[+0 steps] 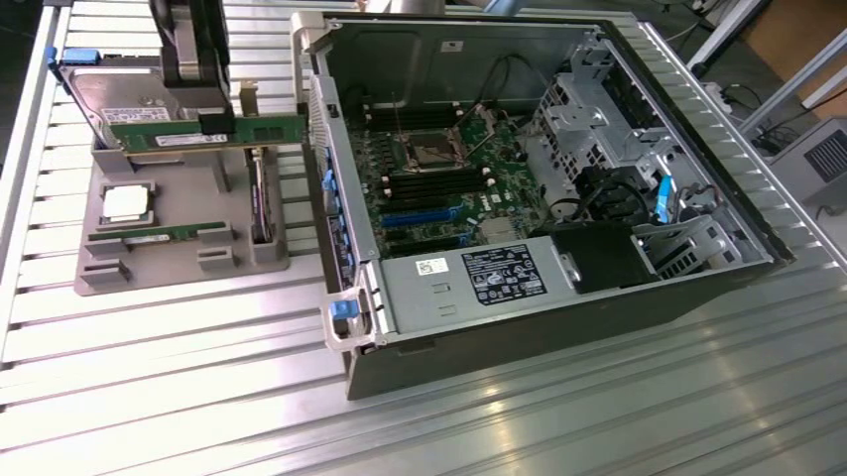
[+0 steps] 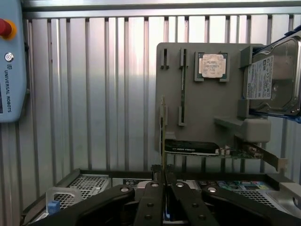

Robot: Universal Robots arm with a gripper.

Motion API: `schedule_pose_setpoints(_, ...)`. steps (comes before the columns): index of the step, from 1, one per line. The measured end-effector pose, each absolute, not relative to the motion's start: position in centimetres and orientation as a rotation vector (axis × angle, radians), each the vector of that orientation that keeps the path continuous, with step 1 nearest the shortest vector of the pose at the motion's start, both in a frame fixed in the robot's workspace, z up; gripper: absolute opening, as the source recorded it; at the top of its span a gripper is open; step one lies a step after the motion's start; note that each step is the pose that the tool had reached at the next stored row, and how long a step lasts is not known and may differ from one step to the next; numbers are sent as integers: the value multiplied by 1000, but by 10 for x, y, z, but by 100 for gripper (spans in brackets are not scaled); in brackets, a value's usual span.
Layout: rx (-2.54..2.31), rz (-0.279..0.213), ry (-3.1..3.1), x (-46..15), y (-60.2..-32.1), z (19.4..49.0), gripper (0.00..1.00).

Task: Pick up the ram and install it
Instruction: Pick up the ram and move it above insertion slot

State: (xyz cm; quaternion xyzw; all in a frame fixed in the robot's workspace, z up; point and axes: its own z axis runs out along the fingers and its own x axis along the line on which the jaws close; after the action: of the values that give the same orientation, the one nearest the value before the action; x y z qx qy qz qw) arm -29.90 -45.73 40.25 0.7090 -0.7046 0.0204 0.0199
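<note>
the table (image 1: 159, 397) lies nearest, then the open case (image 1: 556, 332) with its motherboard (image 1: 450, 188). just to the exterior view's left of the case sits a grey tray (image 1: 198, 198) holding a second green stick (image 1: 166, 236), a processor (image 1: 126, 201) and a card (image 1: 261, 198) on edge. farther back, the jaws are clenched on the ram (image 1: 272, 129) near its middle. it hangs level over the tray's far end, in front of a hard drive (image 1: 113, 94). in the wrist view it runs edge-on between the jaws.
</note>
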Motion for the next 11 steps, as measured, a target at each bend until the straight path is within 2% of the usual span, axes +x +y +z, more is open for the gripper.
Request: schedule_pose_setpoints(11, 2200, 63, -2186, -286, -457, 403, 12)
